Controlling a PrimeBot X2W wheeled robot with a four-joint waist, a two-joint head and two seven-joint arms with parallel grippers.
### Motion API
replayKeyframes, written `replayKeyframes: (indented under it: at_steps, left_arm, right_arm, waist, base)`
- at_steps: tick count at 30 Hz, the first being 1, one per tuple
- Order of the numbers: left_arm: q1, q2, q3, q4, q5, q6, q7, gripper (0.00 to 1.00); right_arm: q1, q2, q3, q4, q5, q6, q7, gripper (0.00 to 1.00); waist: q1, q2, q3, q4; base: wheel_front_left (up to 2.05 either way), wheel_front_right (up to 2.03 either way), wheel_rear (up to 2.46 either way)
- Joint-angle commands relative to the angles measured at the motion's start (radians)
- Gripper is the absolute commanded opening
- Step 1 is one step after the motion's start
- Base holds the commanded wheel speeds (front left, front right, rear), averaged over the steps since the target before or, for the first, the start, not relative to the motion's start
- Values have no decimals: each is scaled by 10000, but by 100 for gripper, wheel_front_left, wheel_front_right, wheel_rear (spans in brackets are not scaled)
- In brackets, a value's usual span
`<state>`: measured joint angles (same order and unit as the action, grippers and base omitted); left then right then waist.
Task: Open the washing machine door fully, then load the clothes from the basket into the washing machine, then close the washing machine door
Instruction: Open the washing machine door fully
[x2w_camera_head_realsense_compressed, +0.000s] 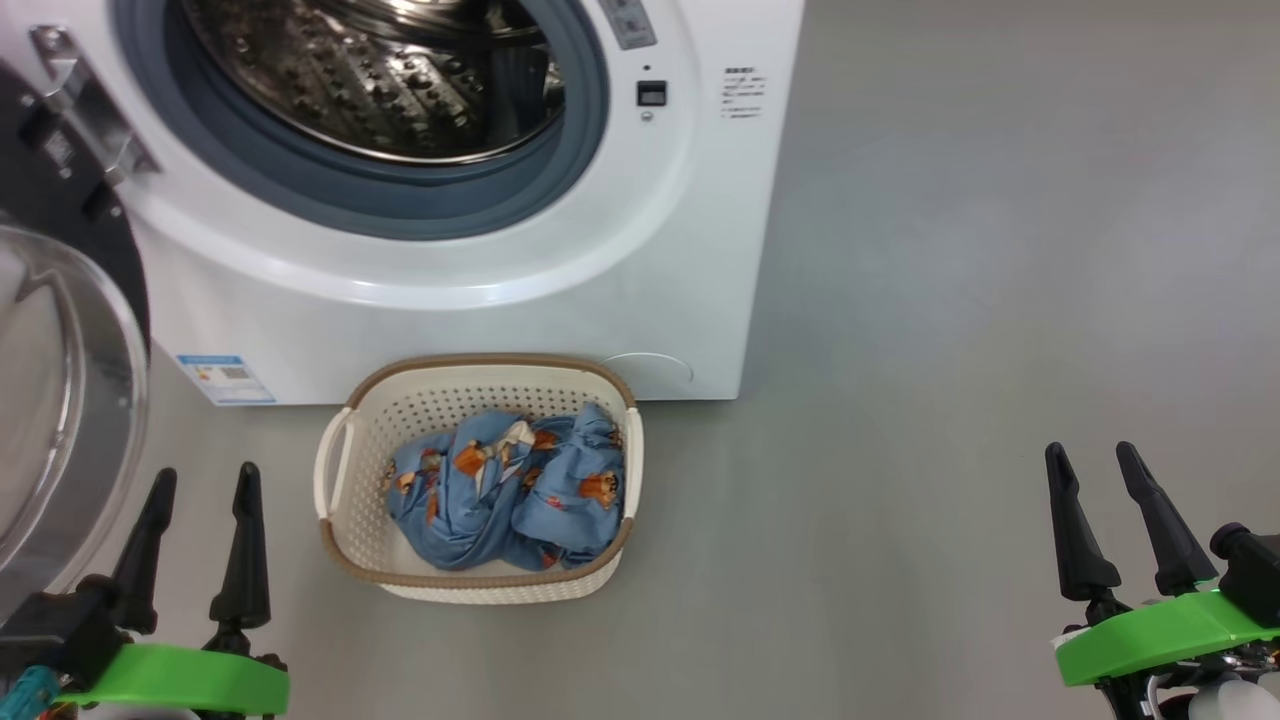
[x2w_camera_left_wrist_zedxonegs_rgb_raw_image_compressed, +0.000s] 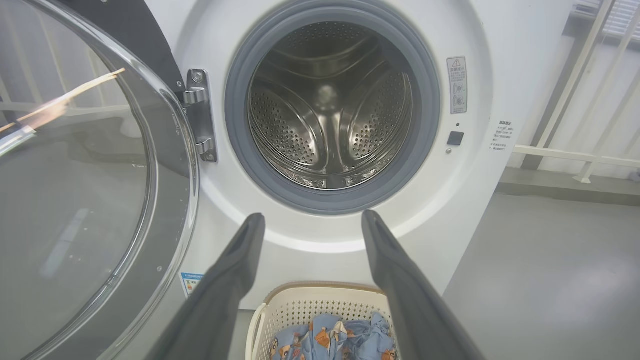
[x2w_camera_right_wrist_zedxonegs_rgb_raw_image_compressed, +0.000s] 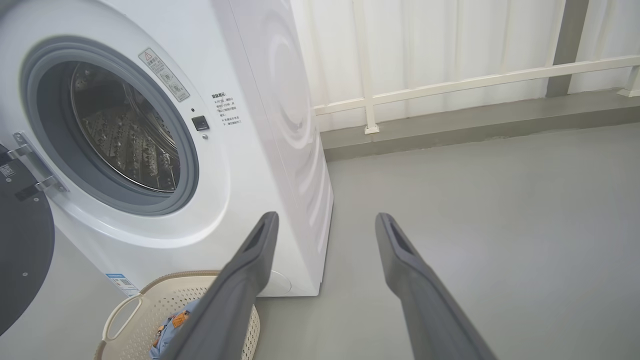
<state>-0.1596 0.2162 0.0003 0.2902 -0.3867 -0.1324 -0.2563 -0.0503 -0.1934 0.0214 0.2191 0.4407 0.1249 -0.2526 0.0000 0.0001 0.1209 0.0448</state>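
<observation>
We found the washing machine door (x2w_camera_head_realsense_compressed: 60, 400) standing wide open at the left, its glass bowl close beside the left gripper (x2w_camera_head_realsense_compressed: 206, 472); we couldn't tell if they touched. The washing machine (x2w_camera_head_realsense_compressed: 480, 300) showed its steel drum (x2w_camera_head_realsense_compressed: 380, 80) inside the grey-blue gasket (x2w_camera_head_realsense_compressed: 380, 205), and the way from basket to opening lay open. The basket (x2w_camera_head_realsense_compressed: 335, 470) sat on the grey floor (x2w_camera_head_realsense_compressed: 950, 300) right against the machine's front, below the opening, w/ the clothes (x2w_camera_head_realsense_compressed: 520, 490) bundled inside it. The left gripper had its fingers spread w/ nothing btwn them, just left of the basket. The right gripper (x2w_camera_head_realsense_compressed: 1089, 449) was likewise spread and empty, well apart to the right. A metal hinge (x2w_camera_head_realsense_compressed: 85, 105) sat at the opening's left. A white railing (x2w_camera_right_wrist_zedxonegs_rgb_raw_image_compressed: 450, 87) ran behind, right of the machine.

Labels: a blue label (x2w_camera_head_realsense_compressed: 225, 378) at the front's lower left w/ a QR-type square. A grey warning sticker (x2w_camera_left_wrist_zedxonegs_rgb_raw_image_compressed: 457, 85) w/ a triangle sign sat right of the opening. A few lines of small print (x2w_camera_head_realsense_compressed: 742, 95) ran beside a dark square (x2w_camera_head_realsense_compressed: 651, 93). All text was too small for us to read.
</observation>
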Motion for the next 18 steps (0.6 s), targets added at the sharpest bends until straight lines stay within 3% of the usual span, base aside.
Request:
replayKeyframes:
  at_steps: [1,18]
  left_arm:
    - [-78,368,295,-318,-73,17,-55,100]
    - [101,437,-185,-179,-220,17,-55,100]
  right_arm:
    - [81,-130,129,-270,69,58,-92,100]
    - [214,-70,54,-281,105,58,-92,100]
  waist:
    - [0,-1,-53,-314]
    - [0,-1,-240,-668]
  base:
    - [0,0,0]
    - [0,0,0]
